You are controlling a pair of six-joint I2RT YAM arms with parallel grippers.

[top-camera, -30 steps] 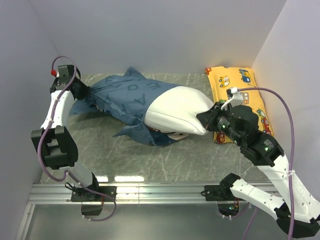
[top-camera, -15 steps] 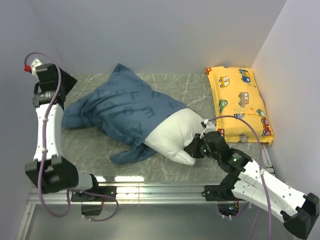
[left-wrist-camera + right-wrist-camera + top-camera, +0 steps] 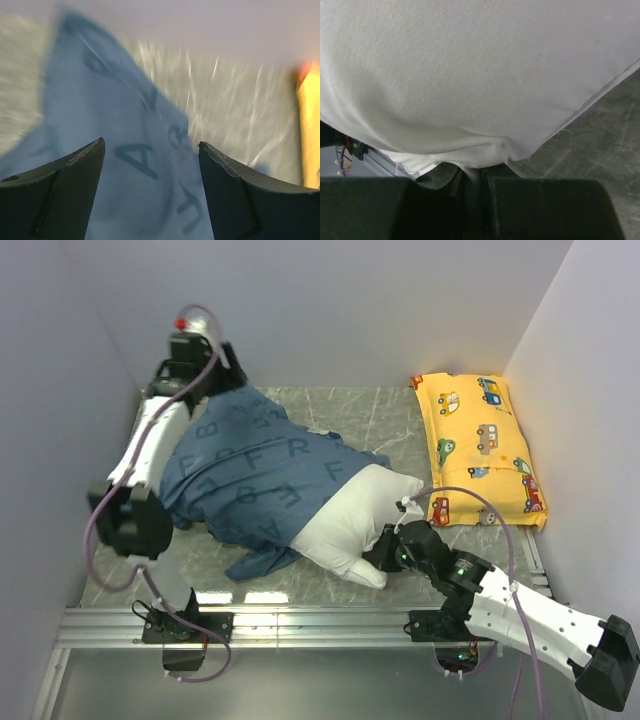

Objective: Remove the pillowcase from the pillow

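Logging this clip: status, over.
Left end effector open, over pillowcase. Right end effector shut on pillow corner. Pillow half out. Yellow pillow beside, not blocking.

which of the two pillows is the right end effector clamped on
The plain white pillow, half out of the blue pillowcase: the right end effector pinches its near corner. The yellow car-print pillow lies apart, untouched.

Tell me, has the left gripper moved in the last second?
Yes. The left gripper has swung away from the left wall, toward the back wall and rightward, nearer the fixed yellow pillow.
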